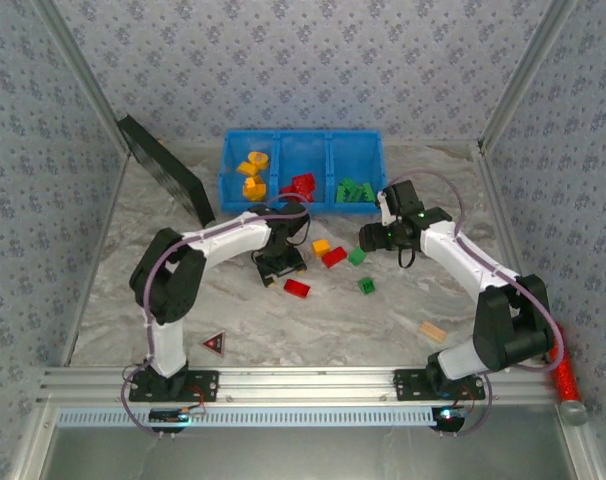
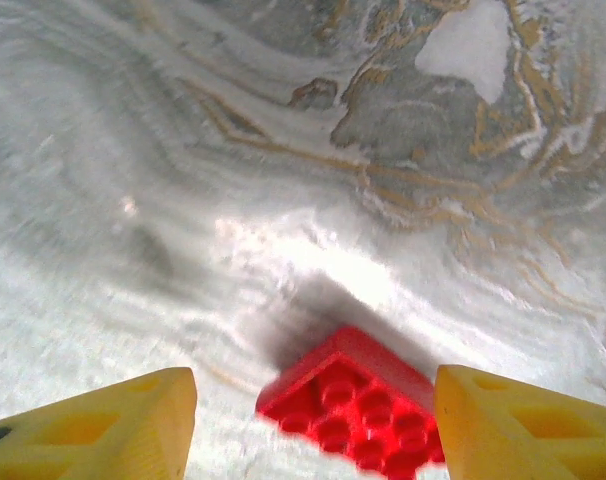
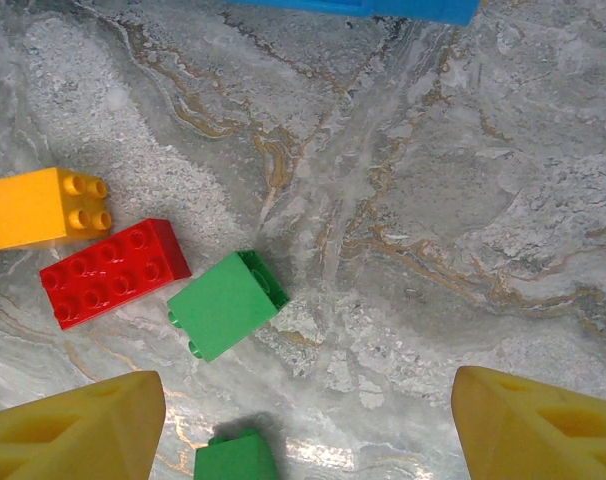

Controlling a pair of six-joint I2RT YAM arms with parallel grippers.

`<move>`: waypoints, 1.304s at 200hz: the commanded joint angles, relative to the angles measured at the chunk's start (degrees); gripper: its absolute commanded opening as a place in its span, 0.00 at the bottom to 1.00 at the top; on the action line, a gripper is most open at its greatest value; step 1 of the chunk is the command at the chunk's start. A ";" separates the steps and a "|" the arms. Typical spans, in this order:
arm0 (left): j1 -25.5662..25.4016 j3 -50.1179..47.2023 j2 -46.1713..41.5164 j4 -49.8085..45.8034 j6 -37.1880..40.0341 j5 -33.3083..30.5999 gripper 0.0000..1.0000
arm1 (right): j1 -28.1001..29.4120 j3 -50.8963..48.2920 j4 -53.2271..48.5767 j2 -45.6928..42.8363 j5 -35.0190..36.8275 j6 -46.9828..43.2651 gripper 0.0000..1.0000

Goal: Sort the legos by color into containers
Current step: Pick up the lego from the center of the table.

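Blue bin (image 1: 303, 150) holds sorted legos (image 1: 253, 172).

Marble table (image 1: 283, 335) (legos (image 1: 334, 257), blue bin (image 1: 303, 133))

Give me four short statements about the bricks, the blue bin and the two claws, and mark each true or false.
1. The left claw is open, with a red studded plastic brick lying on the marble-patterned table between its yellow fingers. True.
2. The right claw is shut on a green brick. False: it is open and empty; green plastic bricks lie loose on the table.
3. The bright blue three-compartment plastic bin holds orange-yellow pieces in its left compartment. True.
4. Green pieces lie in the bin's middle compartment. False: the green pieces lie in the right one; red pieces lie in the middle.
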 commanded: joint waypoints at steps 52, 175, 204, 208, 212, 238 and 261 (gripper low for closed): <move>-5.07 -4.15 -6.23 0.42 -15.77 -0.10 0.71 | -0.93 2.66 0.68 0.11 -3.99 -2.16 0.78; -9.53 -8.21 -3.33 12.58 -38.82 -9.55 0.72 | -2.00 -0.81 3.25 -1.35 -9.49 -0.44 0.78; -9.54 -6.26 -0.53 12.98 -38.79 -7.81 0.72 | -2.43 -1.18 3.68 -1.26 -9.76 -0.16 0.78; -9.53 -5.99 -0.21 12.81 -38.72 -7.78 0.72 | -2.51 -1.29 3.65 -1.14 -9.76 -0.18 0.78; -9.53 -5.91 0.04 12.67 -38.76 -7.78 0.72 | -2.56 -1.30 3.74 -1.15 -9.80 -0.18 0.78; -9.36 -6.88 1.05 13.97 -39.80 -6.76 0.70 | -2.88 -1.36 3.78 -0.74 -9.93 -0.09 0.78; -9.10 -8.06 1.53 15.42 -40.28 -6.26 0.62 | -3.05 -1.34 3.82 -0.20 -9.85 0.01 0.78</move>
